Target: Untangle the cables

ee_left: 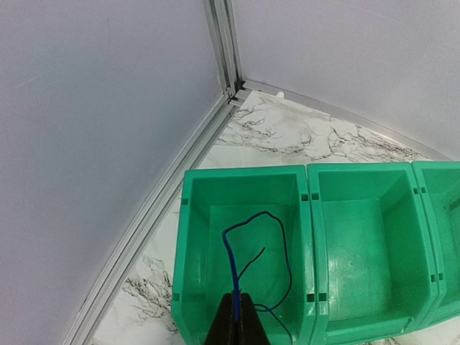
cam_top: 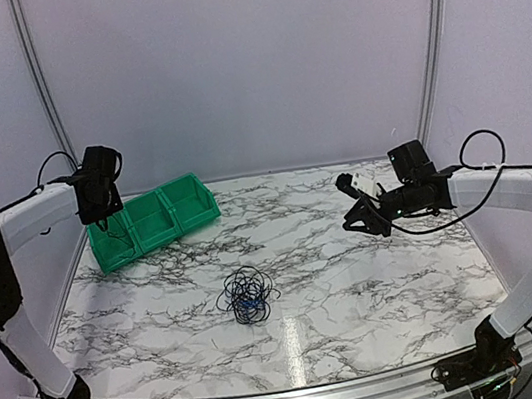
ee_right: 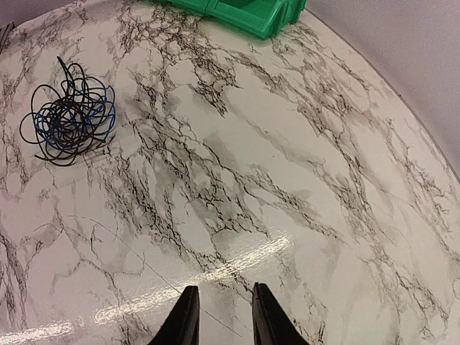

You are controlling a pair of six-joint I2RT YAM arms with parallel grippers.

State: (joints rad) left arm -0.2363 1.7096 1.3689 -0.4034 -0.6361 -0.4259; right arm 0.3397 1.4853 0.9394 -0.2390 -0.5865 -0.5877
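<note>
A loose tangle of thin black and blue cables (cam_top: 247, 296) lies on the marble table near the middle; it also shows in the right wrist view (ee_right: 69, 121). My left gripper (cam_top: 100, 218) hangs over the left compartment of the green bin (cam_top: 182, 194). It is shut on a single blue cable (ee_left: 231, 257), which loops down into that compartment (ee_left: 195, 237). My right gripper (cam_top: 357, 215) is open and empty, held above the table at the right, well clear of the tangle. Its fingertips (ee_right: 188, 307) show over bare marble.
The green bin (ee_left: 309, 230) has three compartments and stands at the back left by the wall and an aluminium frame rail (ee_left: 151, 208). White enclosure walls close off the back and sides.
</note>
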